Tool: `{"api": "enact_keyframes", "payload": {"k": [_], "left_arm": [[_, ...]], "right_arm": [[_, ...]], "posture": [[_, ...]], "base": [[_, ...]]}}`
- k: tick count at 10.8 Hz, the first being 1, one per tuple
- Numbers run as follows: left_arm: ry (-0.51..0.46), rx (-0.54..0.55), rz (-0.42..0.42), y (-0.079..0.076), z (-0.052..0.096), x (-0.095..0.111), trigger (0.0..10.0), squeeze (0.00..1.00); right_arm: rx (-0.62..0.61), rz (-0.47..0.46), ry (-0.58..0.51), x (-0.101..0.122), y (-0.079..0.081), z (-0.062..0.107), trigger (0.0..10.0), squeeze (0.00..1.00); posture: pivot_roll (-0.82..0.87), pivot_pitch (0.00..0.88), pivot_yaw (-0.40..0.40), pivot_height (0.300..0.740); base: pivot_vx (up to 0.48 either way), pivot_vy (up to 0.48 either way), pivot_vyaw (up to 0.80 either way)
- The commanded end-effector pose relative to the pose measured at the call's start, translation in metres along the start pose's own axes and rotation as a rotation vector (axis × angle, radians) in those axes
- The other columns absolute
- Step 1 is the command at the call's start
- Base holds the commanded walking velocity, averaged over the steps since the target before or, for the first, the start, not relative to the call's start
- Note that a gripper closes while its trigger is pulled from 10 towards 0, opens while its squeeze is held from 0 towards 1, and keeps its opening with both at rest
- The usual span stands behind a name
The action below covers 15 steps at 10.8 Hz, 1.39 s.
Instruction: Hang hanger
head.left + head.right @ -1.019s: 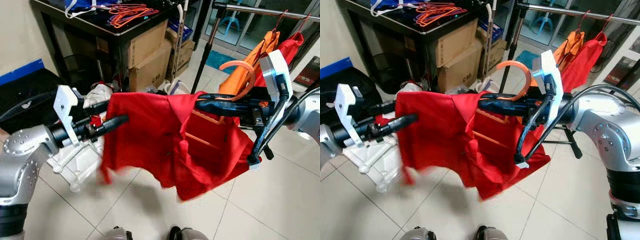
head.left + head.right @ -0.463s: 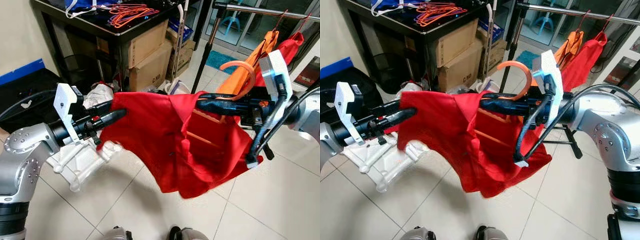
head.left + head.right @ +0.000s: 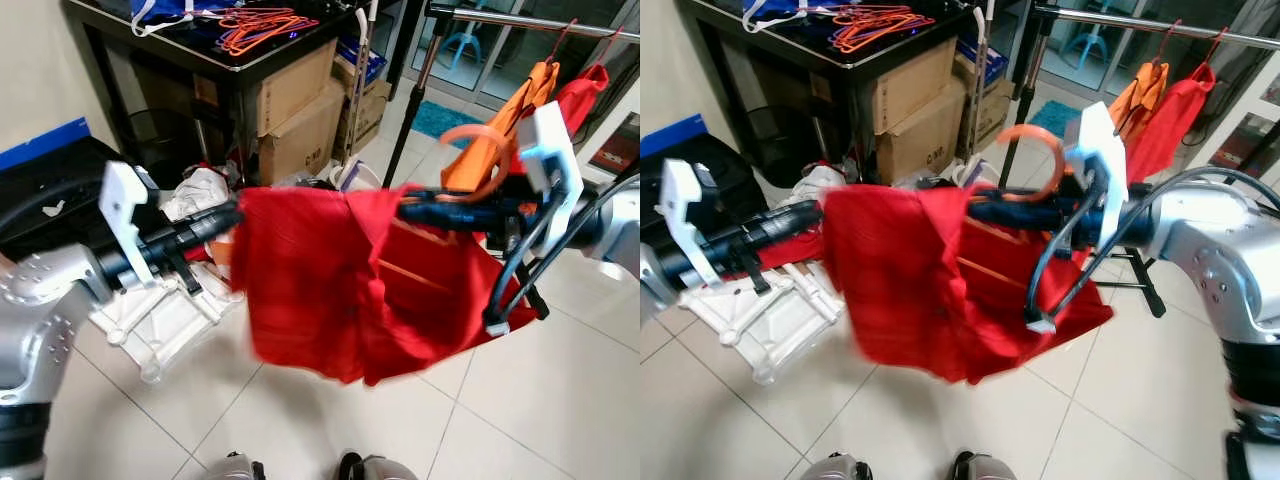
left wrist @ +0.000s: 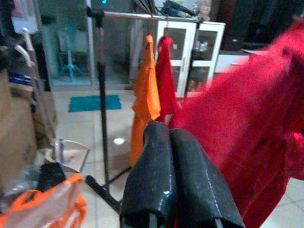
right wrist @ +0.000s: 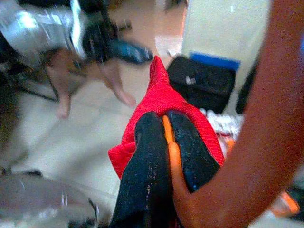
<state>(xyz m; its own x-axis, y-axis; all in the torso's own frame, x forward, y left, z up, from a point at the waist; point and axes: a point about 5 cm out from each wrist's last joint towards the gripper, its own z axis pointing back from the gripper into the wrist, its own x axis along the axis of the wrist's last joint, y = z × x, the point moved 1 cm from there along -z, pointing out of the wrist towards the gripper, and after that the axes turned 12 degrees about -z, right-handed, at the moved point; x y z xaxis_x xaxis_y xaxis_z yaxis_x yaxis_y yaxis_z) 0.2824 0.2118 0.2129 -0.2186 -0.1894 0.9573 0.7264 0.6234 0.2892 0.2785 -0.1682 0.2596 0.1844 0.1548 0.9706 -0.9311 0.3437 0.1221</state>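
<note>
the right gripper [image 3: 415, 207] was clenched on the orange hanger [image 3: 1032, 150], its curved hook rising just above the black fingers [image 5: 147, 142], and the red shirt [image 3: 340, 290] hung from that hanger, spread in mid-air between the two arms and blurred at its lower hem. in the right wrist view the orange plastic lay pinched between the two fingers with red cloth bunched right under them. the left gripper [image 3: 225, 215] reached to the shirt's other edge; its fingers [image 4: 161, 175] were pressed together with nothing visibly between them, the red cloth lying just beside them.

behind the shirt stood a clothes rail [image 3: 520, 20] on a black upright pole [image 3: 408, 110], with an orange garment [image 4: 145, 90] and a red garment [image 4: 164, 78] already hanging from it. the held shirt and the right arm lay between the robot and that rail. to the robot's left a dark worktop [image 3: 250, 55] carried a heap of orange hangers [image 3: 260, 25], with cardboard boxes [image 3: 295, 110] stacked under it. a white plastic frame [image 3: 165, 320] lay on the tiled floor [image 3: 560, 400] below the left arm, near crumpled bags and clutter.
</note>
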Motion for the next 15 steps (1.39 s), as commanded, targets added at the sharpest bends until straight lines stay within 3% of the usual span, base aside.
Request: {"api": "enact_keyframes", "payload": {"k": [1,2,4,5,6,8,11,13,14,15], "left_arm": [[-0.015,0.045,-0.042,0.011,0.005,0.01,0.0,0.0],[-0.021,0.06,-0.054,0.017,0.007,0.014,0.0,0.0],[-0.025,0.052,-0.044,0.014,0.005,0.012,0.0,0.0],[0.004,0.055,-0.042,0.005,-0.003,0.002,1.9,0.0],[0.0,0.05,-0.038,-0.001,-0.008,-0.003,10.0,1.0],[-0.028,0.063,-0.025,-0.009,-0.021,-0.012,10.0,1.0],[-0.042,0.043,-0.002,-0.013,-0.027,-0.012,10.0,1.0],[-0.007,0.058,-0.05,-0.011,-0.033,-0.02,10.0,1.0],[-0.003,0.047,-0.04,-0.013,-0.034,-0.021,10.0,0.18],[0.011,0.018,-0.031,-0.016,-0.036,-0.025,10.0,0.0]], "right_arm": [[-0.021,0.032,0.031,-0.002,-0.001,0.004,10.0,0.0],[-0.035,0.032,0.043,-0.005,-0.002,0.004,10.0,0.0],[-0.033,0.032,0.017,-0.002,-0.002,0.003,10.0,0.0],[-0.022,0.035,0.007,0.0,-0.001,0.003,10.0,0.0],[-0.017,0.039,0.003,0.001,0.0,0.003,10.0,0.0],[0.008,0.035,-0.028,0.009,0.003,0.005,10.0,0.0],[0.008,0.04,-0.027,0.01,0.003,0.004,10.0,0.0],[0.014,0.038,-0.034,0.012,0.005,0.003,10.0,0.0],[0.014,0.039,-0.034,0.012,0.005,0.003,10.0,0.0],[0.013,0.041,-0.034,0.013,0.005,0.004,10.0,0.0]], "posture": [[0.0,0.083,-0.059,0.74],[0.0,0.083,-0.059,0.74],[0.0,0.086,-0.057,0.74],[0.0,0.086,-0.056,0.74],[0.0,0.086,-0.057,0.74],[-0.01,0.089,-0.059,0.74],[-0.01,0.086,-0.057,0.74],[-0.02,0.086,-0.053,0.74],[-0.02,0.086,-0.053,0.74],[-0.02,0.082,-0.046,0.74]], "base": [[0.0,0.0,0.0],[0.0,0.0,0.0],[0.0,0.0,0.0],[0.0,0.0,0.0],[0.0,0.0,0.0],[0.0,0.0,0.0],[0.0,0.0,0.0],[0.0,0.0,0.0],[0.0,0.0,0.0],[0.0,0.0,0.0]]}}
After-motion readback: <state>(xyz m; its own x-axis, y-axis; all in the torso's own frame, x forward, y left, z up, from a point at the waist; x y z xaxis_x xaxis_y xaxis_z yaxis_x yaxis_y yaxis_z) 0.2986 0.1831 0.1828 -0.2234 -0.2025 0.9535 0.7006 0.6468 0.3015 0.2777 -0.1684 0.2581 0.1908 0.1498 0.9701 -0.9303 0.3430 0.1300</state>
